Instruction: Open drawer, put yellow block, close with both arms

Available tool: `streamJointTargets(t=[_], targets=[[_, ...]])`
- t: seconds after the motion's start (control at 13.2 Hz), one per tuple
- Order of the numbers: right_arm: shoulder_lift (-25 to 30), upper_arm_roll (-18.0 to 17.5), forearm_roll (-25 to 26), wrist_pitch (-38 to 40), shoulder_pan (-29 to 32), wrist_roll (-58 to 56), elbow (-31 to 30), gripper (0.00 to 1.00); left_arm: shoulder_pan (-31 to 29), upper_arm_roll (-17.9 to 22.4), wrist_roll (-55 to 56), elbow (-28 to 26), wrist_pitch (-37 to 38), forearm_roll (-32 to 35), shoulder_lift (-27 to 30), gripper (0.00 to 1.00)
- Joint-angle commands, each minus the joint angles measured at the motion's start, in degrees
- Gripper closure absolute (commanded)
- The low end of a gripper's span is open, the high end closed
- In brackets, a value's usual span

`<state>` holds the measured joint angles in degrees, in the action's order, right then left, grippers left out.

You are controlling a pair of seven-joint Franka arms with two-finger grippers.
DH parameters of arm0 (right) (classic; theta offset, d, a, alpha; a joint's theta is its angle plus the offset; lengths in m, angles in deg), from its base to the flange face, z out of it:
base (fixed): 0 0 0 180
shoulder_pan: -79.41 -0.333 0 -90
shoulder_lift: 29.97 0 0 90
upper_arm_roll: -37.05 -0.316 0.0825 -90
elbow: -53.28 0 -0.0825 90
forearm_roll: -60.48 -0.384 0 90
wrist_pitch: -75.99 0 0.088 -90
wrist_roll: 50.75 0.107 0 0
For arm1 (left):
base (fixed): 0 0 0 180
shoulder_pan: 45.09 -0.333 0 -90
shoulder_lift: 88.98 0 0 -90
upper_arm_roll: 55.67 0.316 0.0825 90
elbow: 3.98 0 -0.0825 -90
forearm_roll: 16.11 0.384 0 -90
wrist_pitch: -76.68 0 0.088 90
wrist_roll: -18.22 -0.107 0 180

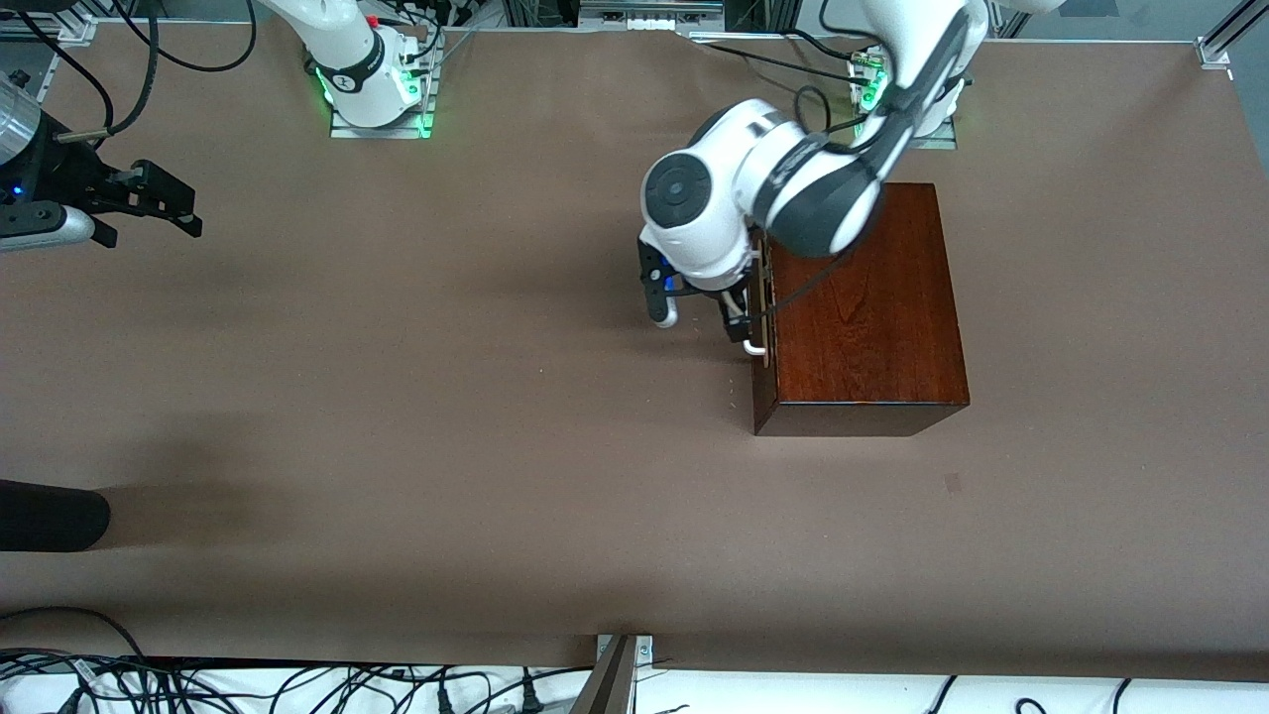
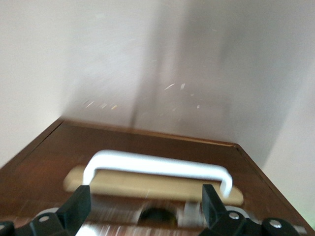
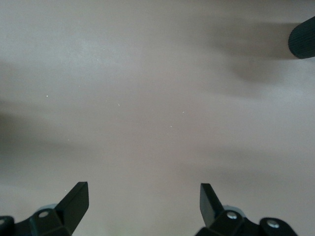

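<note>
Brown table (image 1: 416, 416) under me, my left gripper (image 2: 145, 209) spread wide just before white loop handle (image 2: 157, 167) of shut drawer (image 1: 761, 327) in glossy mahogany box (image 1: 863, 307), my right gripper (image 3: 142, 204) agape, waiting over bare table at its own end.

drawer front (image 1: 761, 297) mostly hidden by left arm, white handle (image 2: 157, 169) motion-blurred, dark cylinder (image 1: 50, 516) cut by frame edge
</note>
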<state>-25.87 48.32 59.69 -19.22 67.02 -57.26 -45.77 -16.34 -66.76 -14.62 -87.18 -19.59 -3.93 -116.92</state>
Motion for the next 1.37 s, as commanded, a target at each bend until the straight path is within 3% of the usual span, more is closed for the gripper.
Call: streamJointTargets(t=[0.0,0.23,0.53,0.68,0.99,1.14,1.29], targets=[[-0.05,-0.1,-0.61,0.99,0.0,-0.34,0.97,0.0,-4.83,-0.07,2.6,2.23,4.05,-1.37,4.38,0.0],[-0.05,-0.1,-0.61,0.9,0.0,-0.25,0.97,0.0,-11.41,-0.16,2.51,11.1,10.9,-1.63,4.82,0.0],[-0.05,-0.1,-0.61,0.99,0.0,-0.34,0.88,0.0,-20.29,-0.33,3.3,14.63,13.39,-1.72,4.82,0.0],[-0.05,-0.02,-0.7,0.9,0.0,-0.34,0.88,0.0,-23.63,-0.16,9.42,17.89,13.56,-2.85,4.74,0.0],[-0.05,-0.02,-0.7,0.99,0.0,-0.34,0.88,0.0,-34.44,-0.07,19.21,17.37,13.65,-16.11,3.95,0.0],[-0.05,-0.02,-0.7,0.99,0.0,-0.34,0.88,0.0,-34.81,0.8,19.65,16.58,14.09,-14.21,5.78,0.0],[-0.05,-0.02,-0.7,0.99,0.0,-0.34,0.88,0.0,-31.67,5.36,22.27,9.32,12.96,-13.85,12.26,0.0]])
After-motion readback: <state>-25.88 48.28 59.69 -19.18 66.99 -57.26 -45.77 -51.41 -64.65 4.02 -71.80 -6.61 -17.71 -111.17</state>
